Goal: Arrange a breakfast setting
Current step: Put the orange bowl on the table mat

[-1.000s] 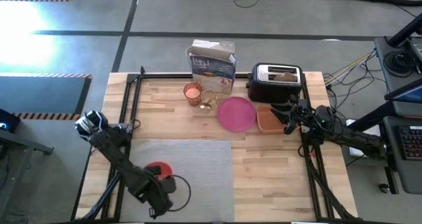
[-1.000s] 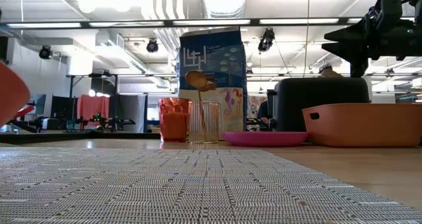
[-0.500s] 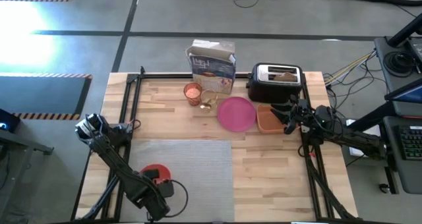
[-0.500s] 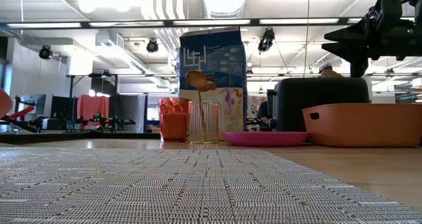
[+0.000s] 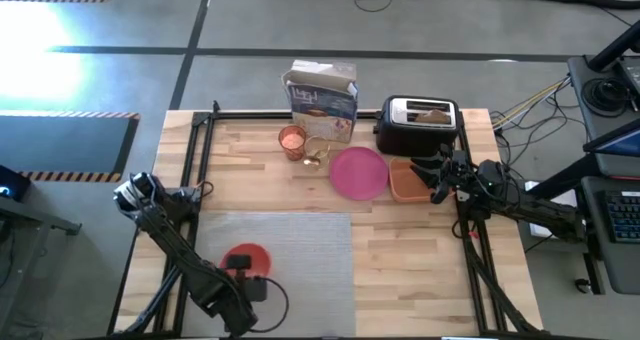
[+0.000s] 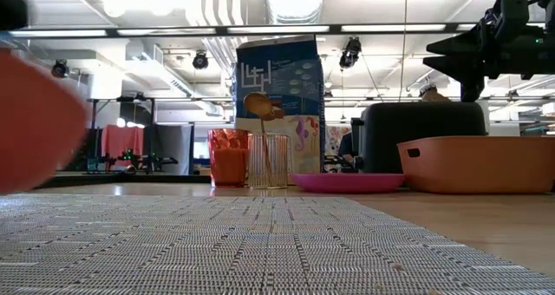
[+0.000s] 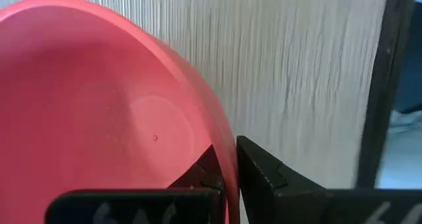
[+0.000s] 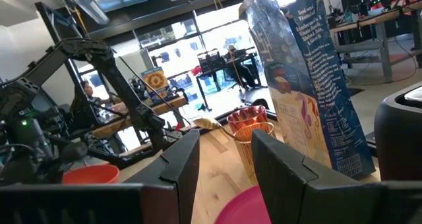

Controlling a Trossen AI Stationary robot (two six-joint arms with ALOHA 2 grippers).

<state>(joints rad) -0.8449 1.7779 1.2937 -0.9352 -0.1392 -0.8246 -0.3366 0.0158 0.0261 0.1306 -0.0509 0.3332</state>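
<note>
Bright ceiling lights; orange bowl (image 6: 35, 121) blurred

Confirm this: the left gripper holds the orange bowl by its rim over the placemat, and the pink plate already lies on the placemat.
One thing is wrong: the pink plate lies on bare wood beyond the placemat, as the high view shows. The rest holds: the left gripper pinches the orange bowl by its rim over the placemat.

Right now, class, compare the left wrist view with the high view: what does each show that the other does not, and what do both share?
Only the left wrist view shows the left gripper pinching the rim of the orange bowl. Only the high view shows the pink plate, toaster, cereal box, orange tray and right gripper beside that tray. Both show the bowl over the grey placemat.
</note>
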